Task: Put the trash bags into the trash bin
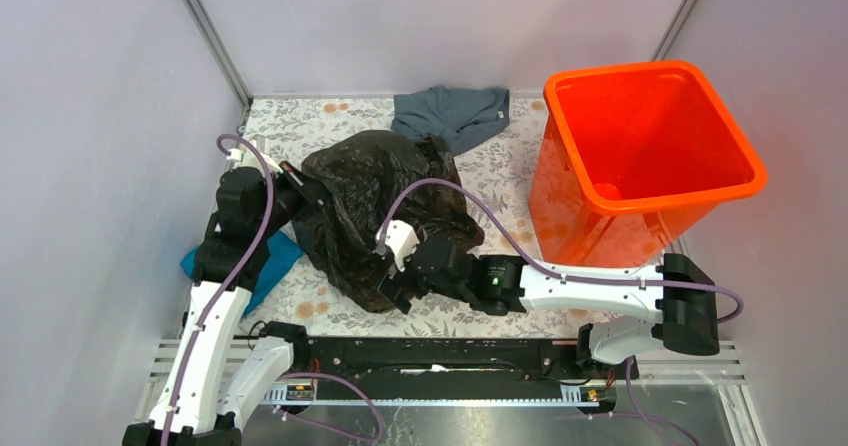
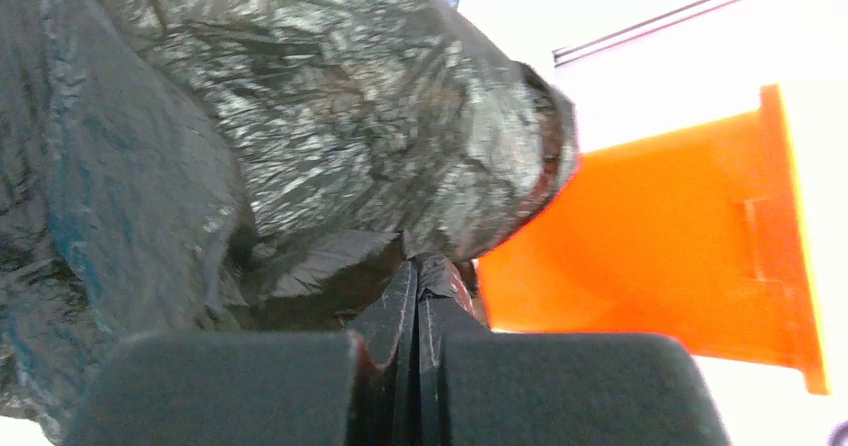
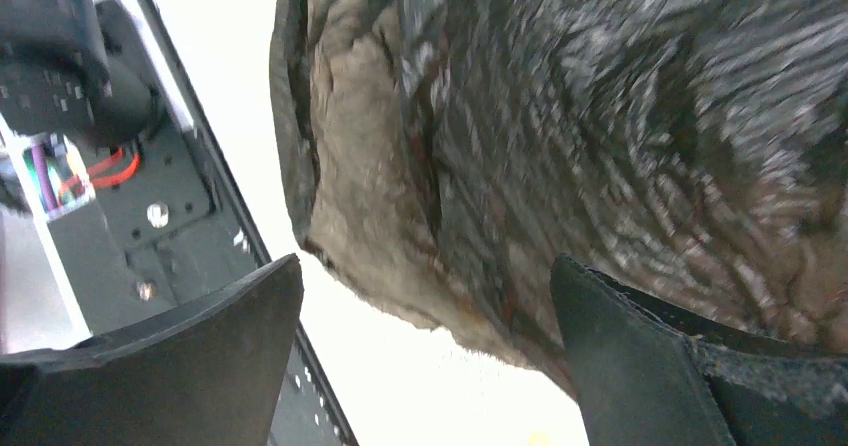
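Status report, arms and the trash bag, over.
Left gripper shut on trash bag. Right gripper open at its near edge. Bag outside trash bin. Purple cable loops over bag.

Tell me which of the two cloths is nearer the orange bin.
The grey-blue cloth at the back edge. The brighter blue cloth lies at the left, partly under the left arm.

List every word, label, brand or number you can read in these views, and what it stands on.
None can be read.
The orange trash bin and the black trash bag show no print.
The table cover bears only a flower pattern.
The green light on the right arm has no legible marking beside it.
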`<state>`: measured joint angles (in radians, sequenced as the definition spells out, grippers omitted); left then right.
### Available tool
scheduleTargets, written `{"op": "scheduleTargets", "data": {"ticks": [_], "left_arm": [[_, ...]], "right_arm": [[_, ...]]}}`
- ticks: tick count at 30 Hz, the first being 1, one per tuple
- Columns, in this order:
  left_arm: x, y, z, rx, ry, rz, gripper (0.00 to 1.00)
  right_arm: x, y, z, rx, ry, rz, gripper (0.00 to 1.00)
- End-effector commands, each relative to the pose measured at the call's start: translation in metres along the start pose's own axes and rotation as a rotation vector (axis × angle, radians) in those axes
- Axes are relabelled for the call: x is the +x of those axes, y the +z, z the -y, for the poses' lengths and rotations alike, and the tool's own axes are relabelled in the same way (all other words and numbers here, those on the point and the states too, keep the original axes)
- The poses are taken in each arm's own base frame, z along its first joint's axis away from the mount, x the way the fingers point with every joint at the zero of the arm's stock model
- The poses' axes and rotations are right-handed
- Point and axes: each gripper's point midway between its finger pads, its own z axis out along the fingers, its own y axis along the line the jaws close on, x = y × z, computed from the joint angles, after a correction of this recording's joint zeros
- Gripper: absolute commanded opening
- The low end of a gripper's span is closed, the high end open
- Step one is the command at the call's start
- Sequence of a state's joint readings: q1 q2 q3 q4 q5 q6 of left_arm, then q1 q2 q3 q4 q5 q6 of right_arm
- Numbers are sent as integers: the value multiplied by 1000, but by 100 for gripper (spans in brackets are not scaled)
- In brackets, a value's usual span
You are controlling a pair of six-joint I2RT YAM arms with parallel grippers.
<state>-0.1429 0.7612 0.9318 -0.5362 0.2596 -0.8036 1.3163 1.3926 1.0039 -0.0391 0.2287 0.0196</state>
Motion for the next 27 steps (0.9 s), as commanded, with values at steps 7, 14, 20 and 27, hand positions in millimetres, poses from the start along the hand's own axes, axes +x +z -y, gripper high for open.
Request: {"op": "scheduleTargets", "data": {"ticks": [7, 14, 20, 27], "left_arm": [[-65, -42, 117, 333, 15, 122, 0], [-85, -50, 154, 462, -45, 146, 0], [-107, -65, 183, 537, -41, 196, 0], [-124, -74, 200, 582, -63, 242, 0]], "right_arm": [[-149, -10, 9, 76, 169, 430, 100], [-165, 11, 12, 197, 154, 474, 100], [-132, 25, 49, 474, 86, 433, 100], [-124, 14, 45, 557, 60, 477, 100]]}}
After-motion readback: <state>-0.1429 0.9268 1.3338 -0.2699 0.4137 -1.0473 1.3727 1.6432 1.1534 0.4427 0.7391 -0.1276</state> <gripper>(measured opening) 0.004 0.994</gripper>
